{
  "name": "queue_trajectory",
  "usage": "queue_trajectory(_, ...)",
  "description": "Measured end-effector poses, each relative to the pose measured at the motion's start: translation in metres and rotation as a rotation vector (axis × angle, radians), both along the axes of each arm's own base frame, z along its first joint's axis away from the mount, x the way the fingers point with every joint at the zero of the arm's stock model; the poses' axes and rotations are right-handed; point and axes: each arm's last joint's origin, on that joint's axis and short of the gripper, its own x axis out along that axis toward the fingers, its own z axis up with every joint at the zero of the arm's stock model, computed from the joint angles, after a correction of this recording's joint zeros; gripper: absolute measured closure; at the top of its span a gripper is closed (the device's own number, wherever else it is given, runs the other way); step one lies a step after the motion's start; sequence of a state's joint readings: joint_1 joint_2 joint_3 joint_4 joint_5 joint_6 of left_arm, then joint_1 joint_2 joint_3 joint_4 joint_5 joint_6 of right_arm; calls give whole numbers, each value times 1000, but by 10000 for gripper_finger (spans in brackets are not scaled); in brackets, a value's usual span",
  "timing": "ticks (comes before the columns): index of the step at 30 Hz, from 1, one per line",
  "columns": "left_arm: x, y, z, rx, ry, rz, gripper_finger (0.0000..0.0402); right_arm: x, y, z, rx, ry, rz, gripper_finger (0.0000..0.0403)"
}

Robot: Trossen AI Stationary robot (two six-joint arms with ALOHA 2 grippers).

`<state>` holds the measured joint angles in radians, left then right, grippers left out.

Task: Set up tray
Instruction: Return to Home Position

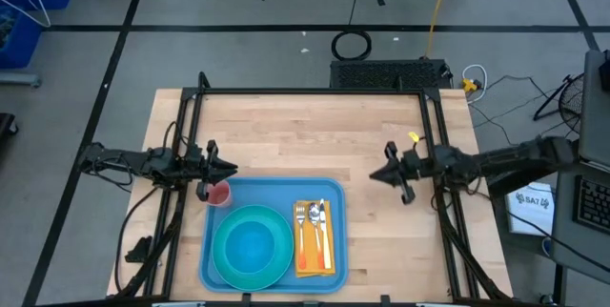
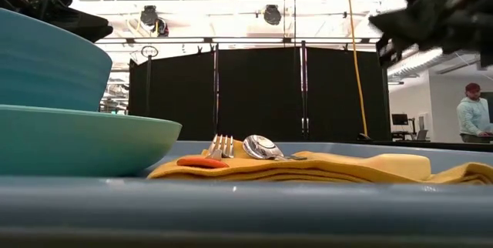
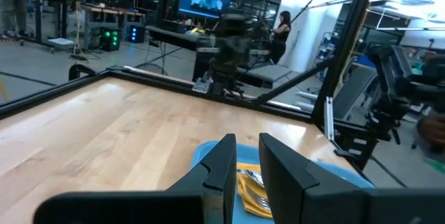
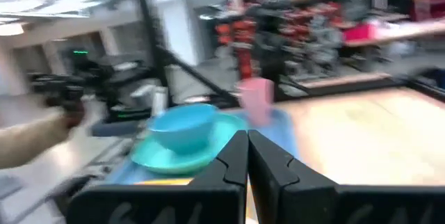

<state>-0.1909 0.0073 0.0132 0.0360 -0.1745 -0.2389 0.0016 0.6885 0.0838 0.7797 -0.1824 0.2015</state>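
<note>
The large flat light-blue plastic tray (image 1: 272,187) lay at the worktop's (image 1: 305,135) near edge. My left hand (image 1: 232,169), narrowly parted and empty, hovered by its far-left corner, the nearer one. My right hand (image 1: 375,177), pinched closed and empty, hung clear off the far-right corner.

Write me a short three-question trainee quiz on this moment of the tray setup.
1. True or false: the right claw is shut and empty, over bare table beside the tray.
2. What lies on the yellow napkin? A) nothing B) fork, spoon and knife C) chopsticks
3. What stands on the tray nearest the left claw?
Key: 1 true; 2 B; 3 the pink cup.
</note>
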Motion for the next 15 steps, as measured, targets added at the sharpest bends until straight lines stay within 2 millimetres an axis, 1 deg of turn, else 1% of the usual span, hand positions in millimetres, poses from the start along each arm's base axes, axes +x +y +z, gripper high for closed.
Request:
queue_trajectory(3,0,0,0,8,1,-2,334,-3,-16,1,14,-15,-62,403)
queue_trajectory(7,0,0,0,19,3,-11,334,-8,-32,1,36,-5,-123,403)
queue_trajectory(12,2,-1,-2,26,29,-8,334,-14,-45,-5,40,61,-230,403)
queue_trajectory(15,5,-1,-6,42,79,-3,334,-15,-49,-9,42,97,-259,403)
